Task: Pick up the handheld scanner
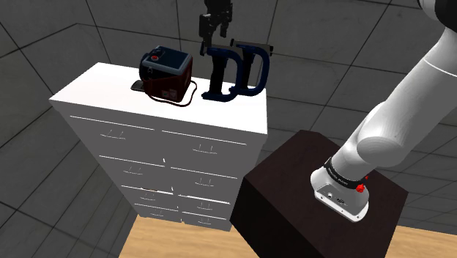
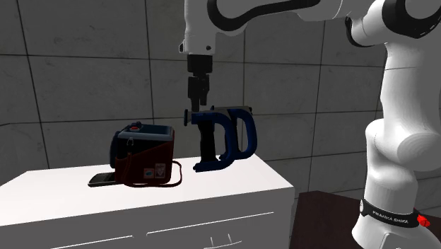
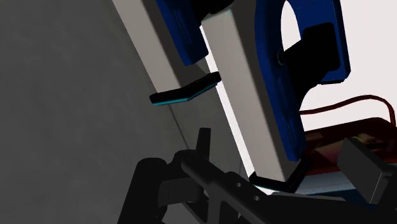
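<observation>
The pincer [image 1: 214, 42] is spread open, right over the top of the blue scanner [image 1: 217, 73]. I think it is not pinching it yet. The scanner stands upright on the white drawers [image 1: 95, 88], beside a dark box [image 1: 167, 69]. Reaching looks done. Squeezing and lifting are left.

The handheld scanner [image 1: 217, 73] is dark blue with a black grip. In the wrist view its long face is pale grey. The gripper [image 1: 217, 40] is all black. At nine o'clock from the scanner, the little case [image 1: 167, 69] is black with a grey-blue top, a red dot and a dark red strap. The dresser [image 1: 110, 91] is white.
</observation>
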Robot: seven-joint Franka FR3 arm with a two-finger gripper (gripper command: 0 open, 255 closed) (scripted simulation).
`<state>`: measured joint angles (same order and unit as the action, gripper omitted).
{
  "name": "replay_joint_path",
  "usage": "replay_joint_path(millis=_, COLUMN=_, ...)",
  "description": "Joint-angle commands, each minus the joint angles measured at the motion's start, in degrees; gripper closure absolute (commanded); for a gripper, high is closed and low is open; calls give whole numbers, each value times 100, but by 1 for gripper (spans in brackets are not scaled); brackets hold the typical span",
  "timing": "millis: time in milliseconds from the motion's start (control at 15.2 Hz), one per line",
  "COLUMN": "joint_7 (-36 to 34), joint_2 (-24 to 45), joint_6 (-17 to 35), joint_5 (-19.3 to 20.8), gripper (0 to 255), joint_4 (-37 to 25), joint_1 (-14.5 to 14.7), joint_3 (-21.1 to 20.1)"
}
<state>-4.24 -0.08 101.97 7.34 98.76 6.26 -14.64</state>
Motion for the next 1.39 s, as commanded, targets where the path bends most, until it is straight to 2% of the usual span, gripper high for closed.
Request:
replay_joint_path(millis=0, joint_7=-27, joint_2=100, joint_6=118, joint_5=41, gripper=0, joint_4=19, joint_1=19, joint_3=-19)
replay_joint_path(millis=462, joint_7=-76, joint_2=98, joint_6=544, joint_5=56, gripper=0, joint_4=449, joint_1=13, joint_3=-13)
replay_joint_path(millis=528, joint_7=-82, joint_2=99, joint_6=541, joint_5=57, gripper=255, joint_4=447, joint_1=16, joint_3=-16)
replay_joint_path(millis=1122, joint_7=-76, joint_2=99, joint_6=544, joint_5=56, gripper=255, joint_4=449, joint_1=13, joint_3=-13)
replay_joint_path(millis=1320, joint_7=-49, joint_2=94, joint_6=316, joint_5=46, gripper=255, joint_4=224, joint_1=16, joint_3=-16)
